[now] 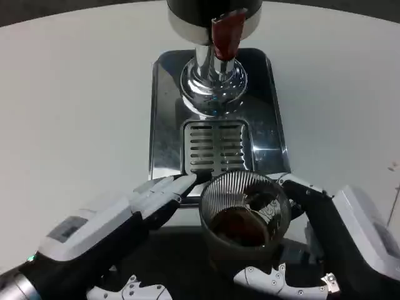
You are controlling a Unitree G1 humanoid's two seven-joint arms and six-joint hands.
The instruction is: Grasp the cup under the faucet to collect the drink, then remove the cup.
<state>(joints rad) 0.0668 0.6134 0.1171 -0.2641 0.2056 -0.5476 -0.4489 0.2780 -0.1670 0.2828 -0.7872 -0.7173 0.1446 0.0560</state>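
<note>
Before drip tray (167,119), ribbed cup (245,206) holding brown drink (240,226)

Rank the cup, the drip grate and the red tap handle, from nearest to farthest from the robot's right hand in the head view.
From the right hand:
1. Cup, right beside the hand, to its left.
2. Drip grate, just beyond the cup on the steel tray.
3. Red tap handle, farthest, at the top on the dispenser.

A round white table (75,112) lay before me, evenly lit; past its curved far edge I saw a dark floor (37,9).
</note>
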